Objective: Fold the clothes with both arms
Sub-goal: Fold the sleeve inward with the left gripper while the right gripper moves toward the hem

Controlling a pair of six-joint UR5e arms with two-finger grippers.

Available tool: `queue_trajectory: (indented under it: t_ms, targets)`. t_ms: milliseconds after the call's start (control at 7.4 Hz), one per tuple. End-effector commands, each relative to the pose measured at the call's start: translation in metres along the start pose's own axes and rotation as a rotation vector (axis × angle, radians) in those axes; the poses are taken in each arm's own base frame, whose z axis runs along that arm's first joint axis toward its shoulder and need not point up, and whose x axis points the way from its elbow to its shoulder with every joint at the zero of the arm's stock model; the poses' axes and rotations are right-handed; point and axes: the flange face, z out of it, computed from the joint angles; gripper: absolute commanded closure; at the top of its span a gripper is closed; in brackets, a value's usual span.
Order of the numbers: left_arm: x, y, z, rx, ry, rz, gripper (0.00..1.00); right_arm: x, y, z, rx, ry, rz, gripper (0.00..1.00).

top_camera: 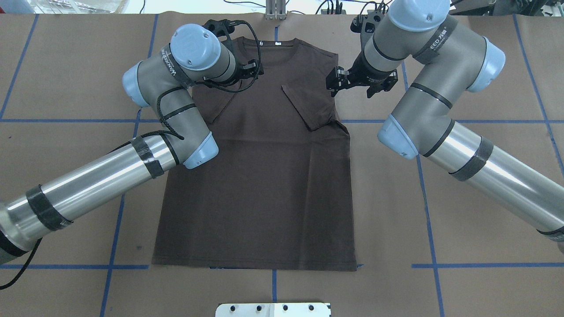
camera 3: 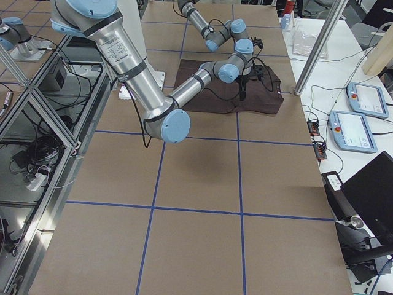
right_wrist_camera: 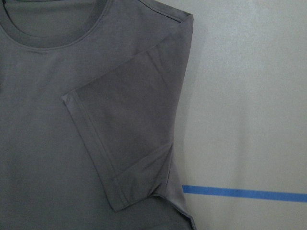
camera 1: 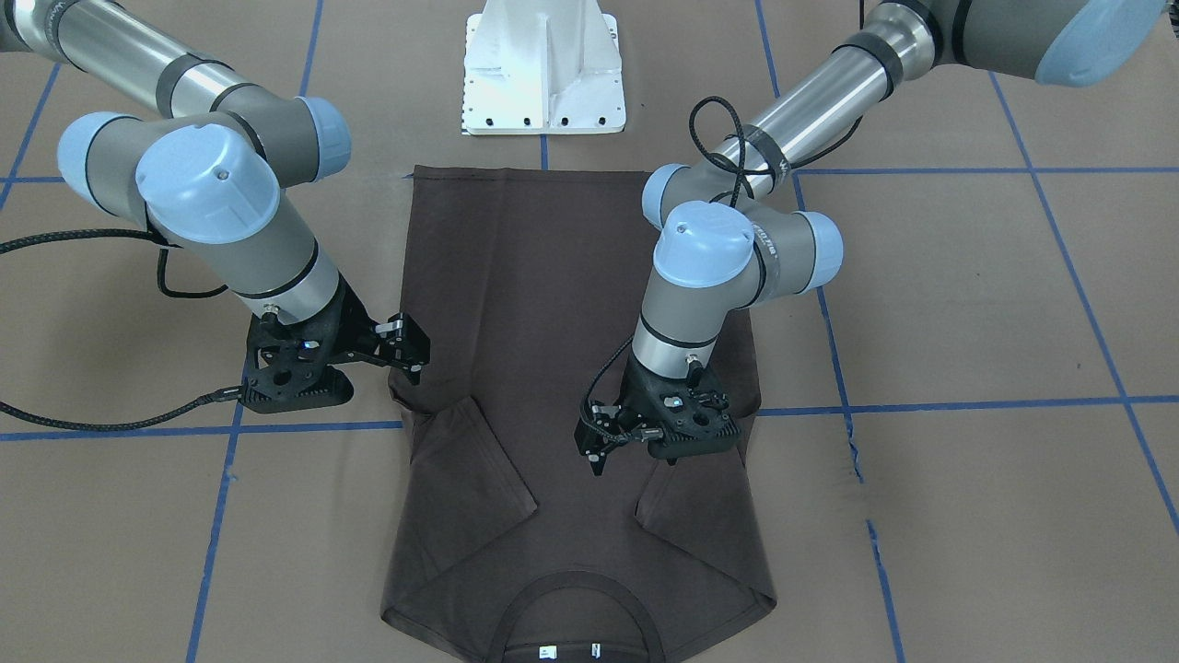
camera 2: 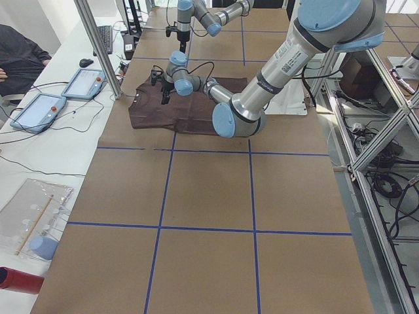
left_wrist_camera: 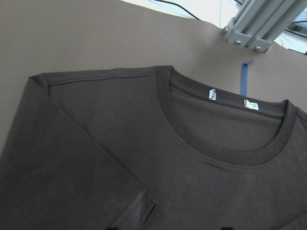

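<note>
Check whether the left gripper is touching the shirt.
No. The front-facing view shows the left gripper over the shirt, and it is raised clear of the cloth.

A band on the right arm [top_camera: 434, 38], three o'clock of the T-shirt [top_camera: 264, 176] collar, reads "EED" plus unreadable characters. The left arm [top_camera: 169, 66] band begins "WAN". The print on the neck tags [left_wrist_camera: 250, 105] is illegible.
</note>
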Motion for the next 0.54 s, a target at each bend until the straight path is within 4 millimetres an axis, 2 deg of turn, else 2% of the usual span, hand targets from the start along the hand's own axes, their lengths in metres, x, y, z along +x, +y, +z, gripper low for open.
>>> queue_trajectory:
  t_ms: [0, 135, 270, 405]
  targets:
    - [-0.029, 0.028, -0.065, -0.057, -0.020, 0.077, 0.00, 0.001, 0.066, 0.010, -0.031, -0.024, 0.088, 0.00]
    - [-0.041, 0.044, -0.105, -0.057, 0.018, 0.080, 0.00, -0.007, 0.115, 0.018, -0.001, -0.040, 0.075, 0.00]
    - [-0.072, 0.074, -0.131, -0.068, 0.042, 0.088, 0.00, -0.015, 0.170, 0.016, 0.018, -0.051, 0.170, 0.00]
    - [-0.099, 0.097, -0.150, -0.082, 0.052, 0.066, 0.00, -0.031, 0.233, 0.041, 0.033, -0.025, 0.199, 0.00]
